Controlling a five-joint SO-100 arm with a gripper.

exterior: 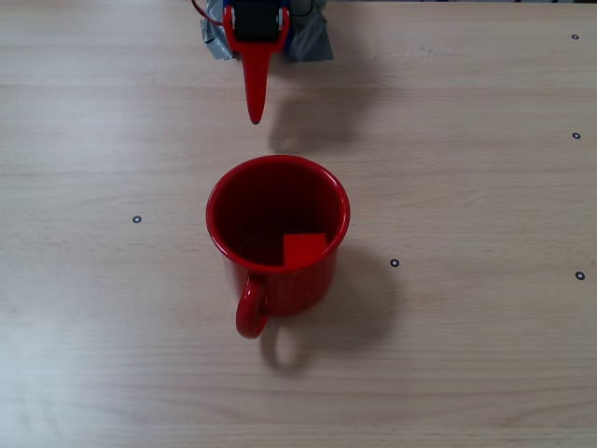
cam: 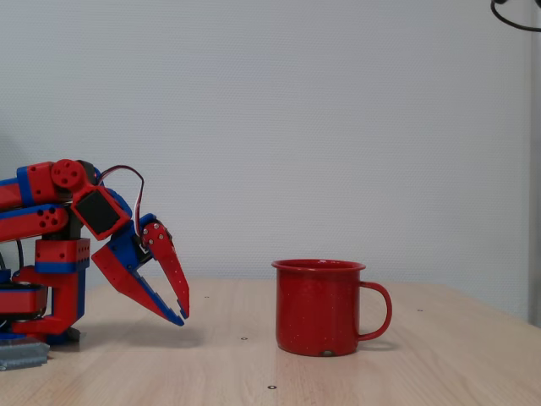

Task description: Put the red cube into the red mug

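Note:
The red mug [exterior: 297, 286] stands upright in the middle of the table, its handle toward the bottom of a fixed view. The red cube [exterior: 304, 248] lies inside the mug, on its bottom against the near wall. From the side, the mug [cam: 319, 308] hides the cube. My gripper [exterior: 254, 116] is above the mug in that picture and apart from it, pointing toward it. In the side-on fixed view the gripper [cam: 181, 316] hangs tilted down just above the table, left of the mug, with its tips together and nothing between them.
The arm's base sits on grey tape [exterior: 313, 39] at the table's far edge, at the left [cam: 22, 353] seen from the side. Small black dots [exterior: 137, 219] mark the wooden tabletop. A dark cable [cam: 514, 12] hangs at the upper right.

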